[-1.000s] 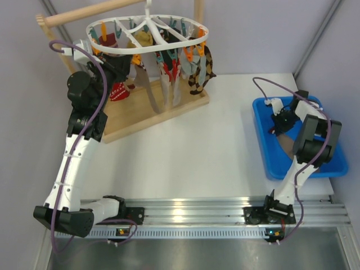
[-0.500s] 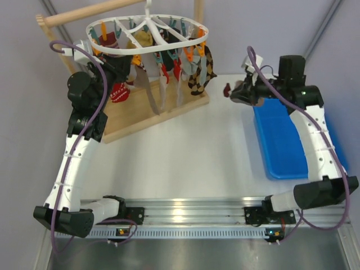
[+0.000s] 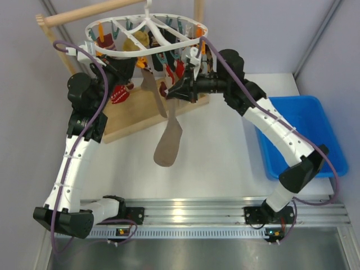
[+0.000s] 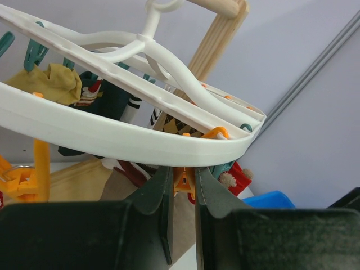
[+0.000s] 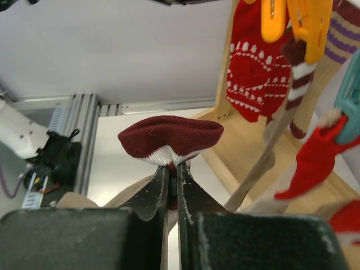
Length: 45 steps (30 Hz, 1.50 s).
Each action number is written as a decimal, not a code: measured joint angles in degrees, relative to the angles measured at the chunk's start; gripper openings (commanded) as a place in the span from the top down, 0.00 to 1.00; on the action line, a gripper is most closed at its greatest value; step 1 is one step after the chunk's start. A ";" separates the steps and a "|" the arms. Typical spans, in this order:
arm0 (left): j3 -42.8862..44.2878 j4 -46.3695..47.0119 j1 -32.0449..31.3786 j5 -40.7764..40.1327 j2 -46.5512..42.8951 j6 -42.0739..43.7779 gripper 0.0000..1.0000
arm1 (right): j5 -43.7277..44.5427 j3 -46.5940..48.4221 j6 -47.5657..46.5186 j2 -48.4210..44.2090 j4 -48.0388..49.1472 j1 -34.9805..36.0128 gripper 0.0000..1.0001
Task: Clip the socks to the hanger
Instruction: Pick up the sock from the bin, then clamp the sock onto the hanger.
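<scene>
Now my right gripper (image 5: 172, 169) clamps the sock (image 5: 169, 135), maroon cuff bulging just above my fingertips (image 5: 153, 191); my left gripper (image 4: 183, 170) pinches an orange peg (image 4: 181, 181) under the hanger (image 4: 112, 143).

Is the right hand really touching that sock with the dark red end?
Touching. The right wrist view shows the right hand pinched shut on the sock just under its dark red end.

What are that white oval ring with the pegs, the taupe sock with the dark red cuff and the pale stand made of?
The white oval ring hanger looks like moulded plastic: smooth, slightly glossy. The taupe sock with dark red cuff is knitted fabric, matte, with fine stitches showing; the fibre is unclear. The pale stand seems bare light wood, with visible grain.
</scene>
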 measured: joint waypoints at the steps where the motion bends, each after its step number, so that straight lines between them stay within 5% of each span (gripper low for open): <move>1: -0.02 0.00 0.00 0.24 -0.04 -0.02 1.00 | 1.46 1.70 0.26 1.84 0.42 1.27 1.00; 13: -0.24 0.07 0.00 2.32 -0.31 -0.07 1.00 | 13.46 12.94 1.36 12.85 6.67 4.11 1.00; 45: -1.16 1.88 0.11 3.78 -0.31 -1.57 1.00 | 17.18 16.26 -1.27 16.76 8.26 5.66 1.00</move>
